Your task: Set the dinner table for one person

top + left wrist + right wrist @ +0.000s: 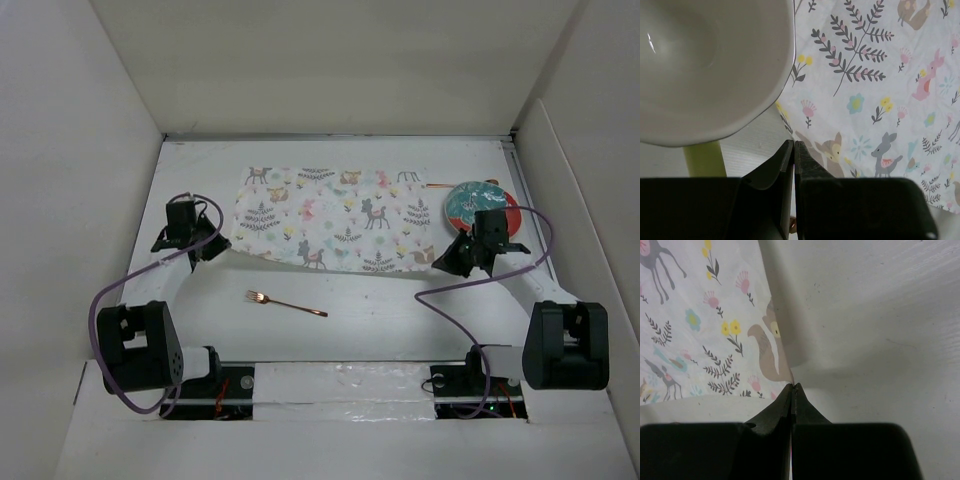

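While both grippers pinched the placemat (335, 220) corners, left gripper (794, 145) and right gripper (793, 386) jaws pressed together. Cloth looked thin, limp, light; the corner edges at the fingertips seemed the best hold on the dinner table (380, 310).

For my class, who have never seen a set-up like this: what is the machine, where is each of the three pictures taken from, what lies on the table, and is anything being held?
Two robot arms are bolted at the table's near edge. One picture looks down from above; the others come from a camera on each wrist. The left end effector and right end effector are each shut on a near corner of the animal-print placemat. On the dinner table lie a copper fork and a patterned plate. The left wrist view also shows a white bowl.
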Motion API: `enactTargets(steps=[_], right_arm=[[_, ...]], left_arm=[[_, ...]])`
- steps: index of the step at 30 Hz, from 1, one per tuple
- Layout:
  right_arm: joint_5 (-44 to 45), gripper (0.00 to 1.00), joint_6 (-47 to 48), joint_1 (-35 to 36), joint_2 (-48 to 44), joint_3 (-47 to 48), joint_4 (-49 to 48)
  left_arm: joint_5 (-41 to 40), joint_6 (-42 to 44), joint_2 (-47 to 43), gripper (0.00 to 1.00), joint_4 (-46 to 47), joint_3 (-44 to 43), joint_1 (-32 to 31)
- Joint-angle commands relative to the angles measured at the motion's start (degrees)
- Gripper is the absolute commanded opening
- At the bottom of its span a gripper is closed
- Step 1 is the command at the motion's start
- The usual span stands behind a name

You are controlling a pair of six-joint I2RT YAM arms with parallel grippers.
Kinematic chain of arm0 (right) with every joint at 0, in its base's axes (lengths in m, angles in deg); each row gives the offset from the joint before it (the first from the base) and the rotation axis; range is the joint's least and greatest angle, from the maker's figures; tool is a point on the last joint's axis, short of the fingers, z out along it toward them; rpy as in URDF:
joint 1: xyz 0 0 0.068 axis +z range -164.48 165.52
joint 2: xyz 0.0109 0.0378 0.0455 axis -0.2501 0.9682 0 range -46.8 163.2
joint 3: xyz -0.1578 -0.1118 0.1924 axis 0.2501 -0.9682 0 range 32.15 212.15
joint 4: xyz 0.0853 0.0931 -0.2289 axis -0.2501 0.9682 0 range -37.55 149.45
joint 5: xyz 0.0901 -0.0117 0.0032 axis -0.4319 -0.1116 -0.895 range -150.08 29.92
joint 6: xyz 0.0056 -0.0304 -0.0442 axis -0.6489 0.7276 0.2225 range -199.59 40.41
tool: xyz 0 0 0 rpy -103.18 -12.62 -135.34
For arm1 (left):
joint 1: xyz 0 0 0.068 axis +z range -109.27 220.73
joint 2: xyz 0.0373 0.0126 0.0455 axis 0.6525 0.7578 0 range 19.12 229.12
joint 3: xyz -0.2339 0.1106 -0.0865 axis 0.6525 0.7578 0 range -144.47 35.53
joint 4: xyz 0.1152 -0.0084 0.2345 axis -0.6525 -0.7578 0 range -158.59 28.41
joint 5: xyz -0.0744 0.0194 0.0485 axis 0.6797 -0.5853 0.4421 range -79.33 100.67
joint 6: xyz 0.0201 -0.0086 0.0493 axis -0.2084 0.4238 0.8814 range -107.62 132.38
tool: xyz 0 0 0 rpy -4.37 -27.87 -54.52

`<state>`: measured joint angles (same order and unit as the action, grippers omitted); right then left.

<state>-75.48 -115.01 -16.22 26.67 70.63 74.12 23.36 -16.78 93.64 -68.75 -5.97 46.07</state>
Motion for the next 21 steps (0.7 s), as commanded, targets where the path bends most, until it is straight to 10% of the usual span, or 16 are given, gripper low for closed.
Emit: enactTargets(steps=[1, 17, 21], right_arm=[[1.25, 0.0, 1.41, -0.99, -0.79, -0.07, 0.83], [2.04, 0.01, 2.29, -0.99, 1.41, 2.91, 2.23], [1.6, 0.21, 1.85, -0.99, 0.97, 4.58, 2.94]], left_arm=[[-1.17, 1.57, -3.42, 0.0, -2.42, 1.24, -0.07], [-0.47, 1.75, -7.9, 0.0, -6.46, 3.27, -0.07], [0.32, 2.18, -7.99, 0.11, -7.52, 2.04, -0.07]])
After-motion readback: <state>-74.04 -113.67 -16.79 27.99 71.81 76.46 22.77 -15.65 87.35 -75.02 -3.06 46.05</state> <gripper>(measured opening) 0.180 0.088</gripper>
